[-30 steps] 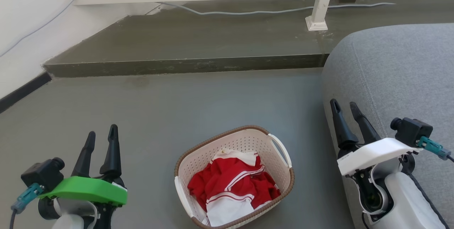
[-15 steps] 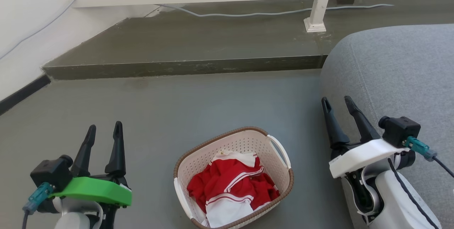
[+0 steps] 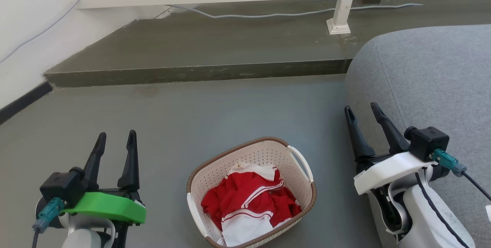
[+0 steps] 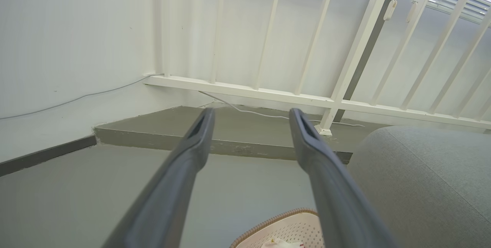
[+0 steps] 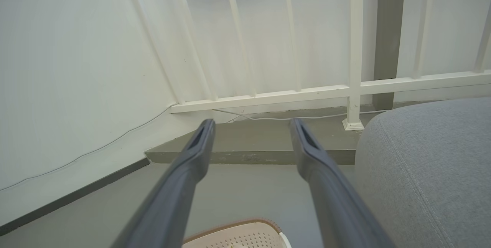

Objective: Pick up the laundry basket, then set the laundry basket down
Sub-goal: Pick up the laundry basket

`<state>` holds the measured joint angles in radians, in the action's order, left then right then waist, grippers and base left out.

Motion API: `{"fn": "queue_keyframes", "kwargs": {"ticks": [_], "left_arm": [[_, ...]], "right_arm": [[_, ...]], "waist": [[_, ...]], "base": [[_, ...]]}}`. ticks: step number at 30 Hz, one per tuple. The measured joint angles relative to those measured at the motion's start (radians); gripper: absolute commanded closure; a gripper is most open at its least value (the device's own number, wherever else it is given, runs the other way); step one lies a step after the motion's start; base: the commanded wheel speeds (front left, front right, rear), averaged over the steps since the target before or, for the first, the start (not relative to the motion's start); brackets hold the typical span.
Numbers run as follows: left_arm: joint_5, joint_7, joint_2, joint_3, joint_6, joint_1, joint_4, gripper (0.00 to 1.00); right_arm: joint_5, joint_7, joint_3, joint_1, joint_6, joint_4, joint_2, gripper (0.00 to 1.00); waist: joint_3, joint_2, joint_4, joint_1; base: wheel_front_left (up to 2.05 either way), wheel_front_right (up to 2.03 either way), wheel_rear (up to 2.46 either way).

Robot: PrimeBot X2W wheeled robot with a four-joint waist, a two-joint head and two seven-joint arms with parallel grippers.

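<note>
Here the laundry basket sits on grey floor near a sofa.

right gripper: jaws apart | laundry basket: rim at bottom edge, below the jaws | grey sofa: at right | white railing: straight ahead

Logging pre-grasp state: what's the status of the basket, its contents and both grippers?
laundry basket: upright on the floor, ungripped.
red and white clothes: crumpled inside the basket.
left gripper: open, empty, left of the basket.
right gripper: open, empty, right of the basket, by the grey sofa.
</note>
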<state>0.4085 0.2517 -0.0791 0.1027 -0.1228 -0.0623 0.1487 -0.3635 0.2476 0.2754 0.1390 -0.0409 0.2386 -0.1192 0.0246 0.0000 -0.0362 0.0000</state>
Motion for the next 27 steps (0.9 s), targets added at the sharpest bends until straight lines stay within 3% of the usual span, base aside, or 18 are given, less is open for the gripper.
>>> {"fn": "queue_keyframes", "kwargs": {"ticks": [12,21,27], "left_arm": [[0.000,0.000,0.002,0.004,0.000,0.000,0.014,0.00],[0.017,0.000,-0.018,0.034,0.000,-0.018,0.112,0.00],[0.089,-0.005,-0.026,0.033,-0.001,-0.073,0.178,0.00]], "right_arm": [[0.013,0.004,0.002,0.004,-0.001,-0.002,0.016,0.00],[0.026,0.004,0.016,0.042,-0.002,-0.022,0.025,0.00],[0.044,0.006,0.025,0.066,-0.002,-0.040,0.036,0.00]], "waist": [[0.030,0.0000,-0.013,0.0000],[0.122,0.0000,-0.041,0.0000],[0.199,0.0000,-0.066,0.0000]], "base": [[0.00,0.00,0.00],[0.00,0.00,0.00],[0.00,0.00,0.00]]}}
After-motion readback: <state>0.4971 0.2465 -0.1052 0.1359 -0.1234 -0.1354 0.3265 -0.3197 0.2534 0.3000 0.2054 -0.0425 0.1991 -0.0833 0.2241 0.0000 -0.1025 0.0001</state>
